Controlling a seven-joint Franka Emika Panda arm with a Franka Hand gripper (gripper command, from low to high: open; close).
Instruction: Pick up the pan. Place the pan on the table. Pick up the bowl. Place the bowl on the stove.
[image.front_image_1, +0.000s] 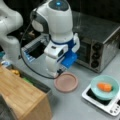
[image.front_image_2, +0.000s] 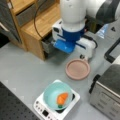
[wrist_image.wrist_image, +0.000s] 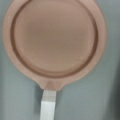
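The pinkish-brown pan (image.front_image_1: 66, 82) (image.front_image_2: 78, 69) lies flat on the grey table (image.front_image_1: 75, 105) (image.front_image_2: 22, 65), empty. In the wrist view the pan (wrist_image.wrist_image: 53, 40) fills the frame, its white stub handle (wrist_image.wrist_image: 48, 105) pointing to the bottom edge. My gripper (image.front_image_1: 53, 72) (image.front_image_2: 83, 57) hangs well above the pan; its fingers do not show in the wrist view. The teal bowl (image.front_image_1: 110, 81) (image.front_image_2: 51, 93) sits on the white stove (image.front_image_1: 110, 107) (image.front_image_2: 45, 110) with an orange carrot piece (image.front_image_1: 104, 86) (image.front_image_2: 62, 98) inside it.
A steel toaster oven (image.front_image_1: 100, 42) (image.front_image_2: 107, 92) stands behind the pan and stove. A light wooden block (image.front_image_1: 22, 97) (image.front_image_2: 37, 25) with a drawer unit borders the table on the arm's other side. The arm's body rises over the pan.
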